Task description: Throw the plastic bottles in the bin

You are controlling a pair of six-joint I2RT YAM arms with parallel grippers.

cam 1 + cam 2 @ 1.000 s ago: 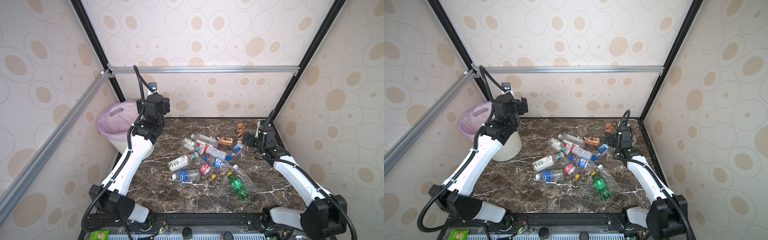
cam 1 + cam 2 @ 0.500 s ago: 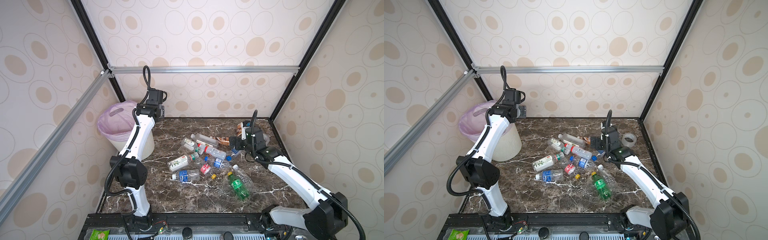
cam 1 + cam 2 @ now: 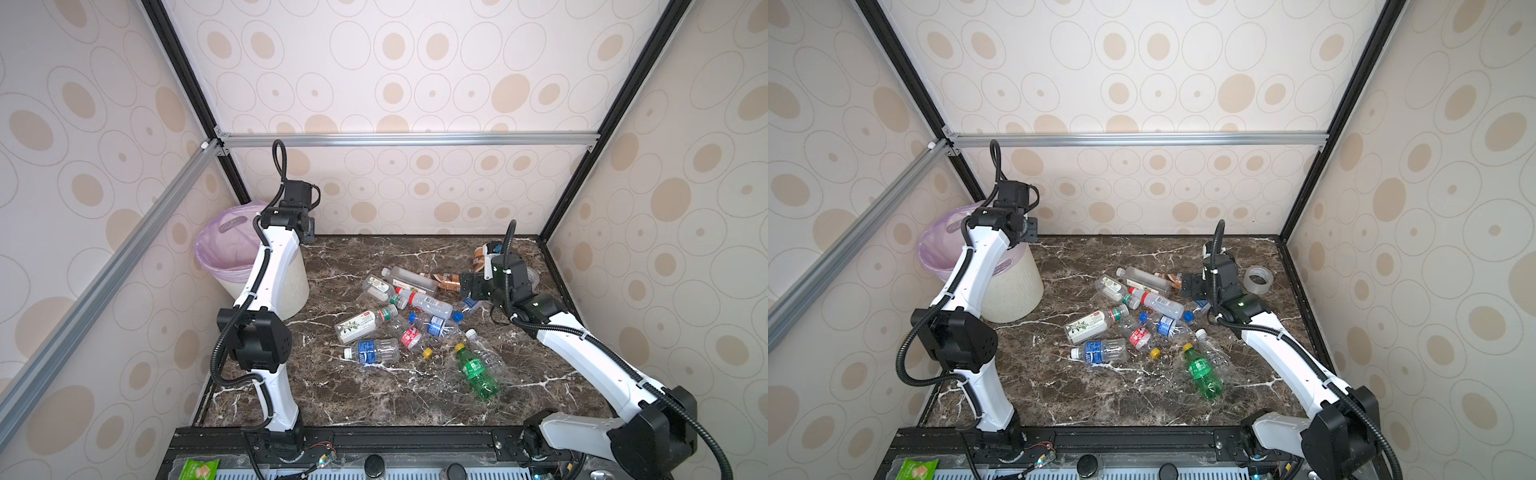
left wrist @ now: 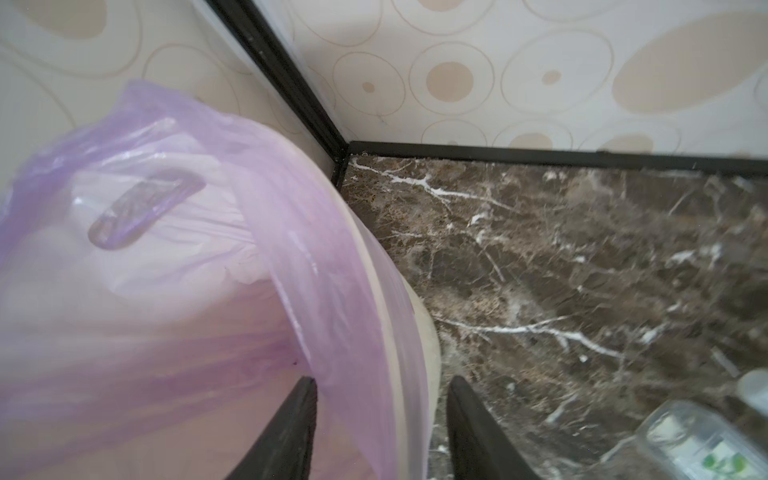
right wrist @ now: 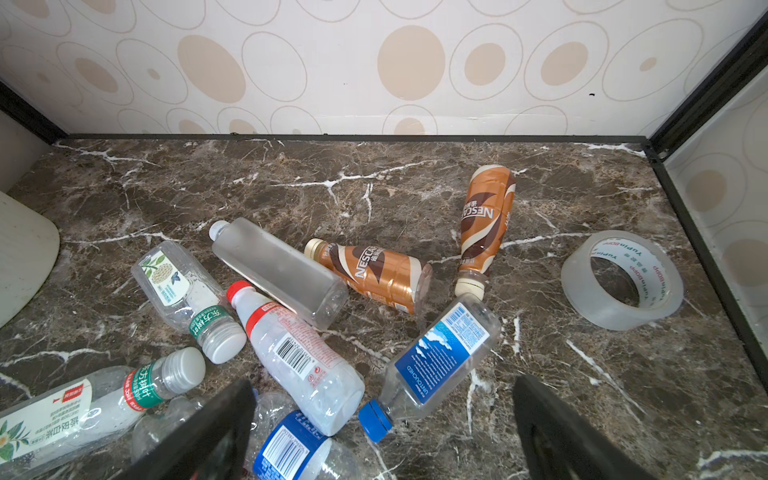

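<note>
Between the widely parted fingers (image 5: pixel 199 436) of the right gripper (image 5: pixel 382 384), which holds nothing, a clear bottle with a blue label and blue cap (image 5: pixel 440 357) is seen lying on the marble tabletop (image 5: pixel 623 395), its cap toward the gripper and its base ahead of the fingertips. Beside it, nearer one finger, a white bottle with a red cap (image 5: pixel 299 353) is laid, and part of another blue-labelled bottle (image 5: pixel 291 449) is hidden under that same finger. Farther ahead of the fingertips a frosted clear bottle (image 5: pixel 278 270) and two brown bottles (image 5: pixel 374 270) (image 5: pixel 484 224) are scattered, the cap of one brown bottle lying just beside the base of the blue-capped one. Two clear bottles with green neck bands (image 5: pixel 187 291) (image 5: pixel 83 403) are placed outside the first finger; outside the opposite finger, well apart, a clear tape roll (image 5: pixel 621 280) is set flat. A green bottle (image 3: pixel 476 372) (image 3: pixel 1202 374) is shown in both top views well behind these fingers, toward the arm's base. The left gripper (image 4: pixel 382 379) is held above the rim of the bin (image 4: pixel 419 332), its fingers narrowly parted with nothing between them; the off-white rim is framed in the gap just past the fingertips. The pink-lilac liner (image 4: pixel 166 249) and the bin's interior are seen beyond one finger, bare marble beyond the other. In both top views the cluster of plastic bottles (image 3: pixel 428 305) (image 3: pixel 1158 305) is shown on the tabletop, well apart from the left fingers and from the bin.
</note>
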